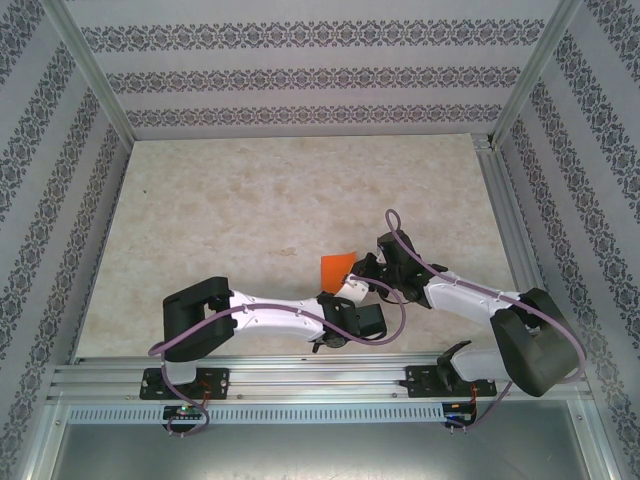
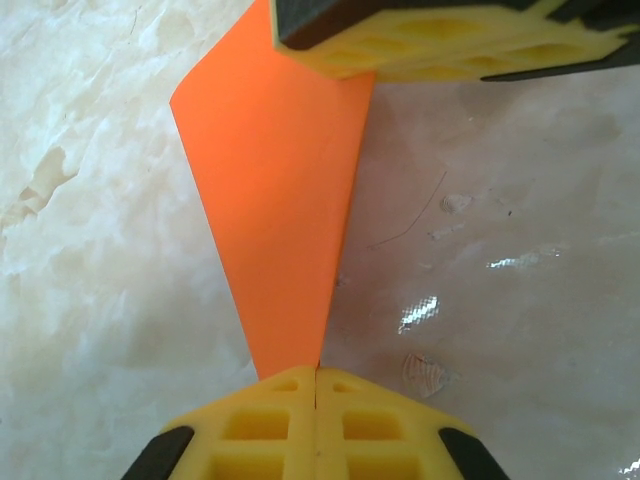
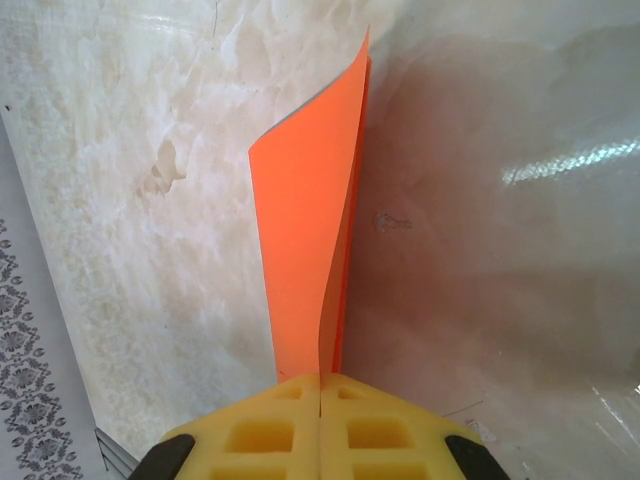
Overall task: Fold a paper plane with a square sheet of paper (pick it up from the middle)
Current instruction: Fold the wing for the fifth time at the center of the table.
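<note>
Paper (image 1: 337, 266), thin, bright orange and unmarked, is pinched between the two grippers over the near middle of the table (image 1: 250, 200). The left gripper (image 1: 350, 290) reaches in from the near left. The right gripper (image 1: 370, 268) reaches in from the right, just beside it.

In the left wrist view the yellow, honeycomb-moulded fingers (image 2: 260, 420) are pressed tight together. The narrow end of the sheet (image 2: 280, 200) is caught in their seam. From there it widens into a flat wedge towards the right gripper's yellow pads (image 2: 430, 40), which clamp its far edge.

In the right wrist view the right gripper (image 3: 320, 385) is likewise closed on the paper (image 3: 310, 220). Here the paper stands on edge as two layers, doubled over, with the left layer bowing gently outward.

The tabletop is pale and marble-patterned, with a glossy sheen. I cannot tell whether the paper touches it. Walls (image 1: 60, 150) papered in grey floral bands, with aluminium posts, enclose the table.
</note>
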Tool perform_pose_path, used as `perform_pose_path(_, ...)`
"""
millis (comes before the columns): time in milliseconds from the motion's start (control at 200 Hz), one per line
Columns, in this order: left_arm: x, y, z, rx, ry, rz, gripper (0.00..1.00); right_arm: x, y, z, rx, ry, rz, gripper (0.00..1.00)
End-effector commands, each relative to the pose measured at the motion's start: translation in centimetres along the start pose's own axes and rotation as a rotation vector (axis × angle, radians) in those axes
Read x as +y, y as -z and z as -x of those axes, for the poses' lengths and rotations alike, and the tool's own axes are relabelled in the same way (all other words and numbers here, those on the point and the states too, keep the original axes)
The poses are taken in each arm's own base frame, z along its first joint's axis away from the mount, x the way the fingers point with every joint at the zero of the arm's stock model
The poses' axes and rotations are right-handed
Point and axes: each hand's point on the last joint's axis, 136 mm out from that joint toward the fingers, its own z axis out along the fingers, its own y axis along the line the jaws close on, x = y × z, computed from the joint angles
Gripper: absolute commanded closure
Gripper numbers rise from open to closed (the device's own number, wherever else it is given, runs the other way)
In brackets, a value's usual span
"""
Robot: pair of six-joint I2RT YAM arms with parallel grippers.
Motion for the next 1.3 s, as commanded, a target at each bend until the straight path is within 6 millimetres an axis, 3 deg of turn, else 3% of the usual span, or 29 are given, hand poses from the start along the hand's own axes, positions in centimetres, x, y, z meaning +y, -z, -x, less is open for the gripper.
perform_pose_path(0, -0.5, 0.4, 1.1, -0.031, 0.042, -0.025, 0.98, 0.8, 0.0, -0.1, 0.015, 0.025, 0.03, 0.93)
perform_pose_path(105, -0.6, 0.1, 1.0, -0.018, 0.083, -0.052, 1.0, 0.8, 0.0, -0.1, 0.015, 0.032, 0.028, 0.92)
perform_pose_path(240, -0.9, -0.2, 0.9, -0.008, 0.177, -0.137, 1.0, 0.5, 0.4, 0.3, 0.004, 0.046, 0.008, 0.81)
perform_pose_path(305, -1.0, -0.5, 0.9, 0.001, 0.225, -0.179, 1.0, 0.3, 1.0, 0.8, -0.008, 0.057, -0.011, 0.72)
perform_pose_path(539, -1.6, -1.1, 1.1, 0.025, 0.39, -0.339, 1.0, -1.3, 3.8, 1.6, -0.069, 0.079, -0.073, 0.62)
perform_pose_path(714, -1.0, -1.4, 1.2, 0.022, 0.523, -0.446, 1.0, -1.9, 4.2, 0.8, -0.057, 0.082, -0.057, 0.61)
perform_pose_path(899, -0.2, -1.8, 0.7, 0.004, 0.659, -0.533, 1.0, -1.0, 2.8, -0.5, 0.01, 0.099, -0.006, 0.63)
perform_pose_path(1113, -0.2, -1.8, 0.4, -0.002, 0.669, -0.544, 1.0, -0.3, 1.4, -0.8, 0.035, 0.129, -0.03, 0.64)
perform_pose_path(1293, -0.4, -1.7, 0.7, -0.008, 0.659, -0.561, 1.0, 0.7, 0.2, -1.1, 0.078, 0.165, -0.027, 0.72)
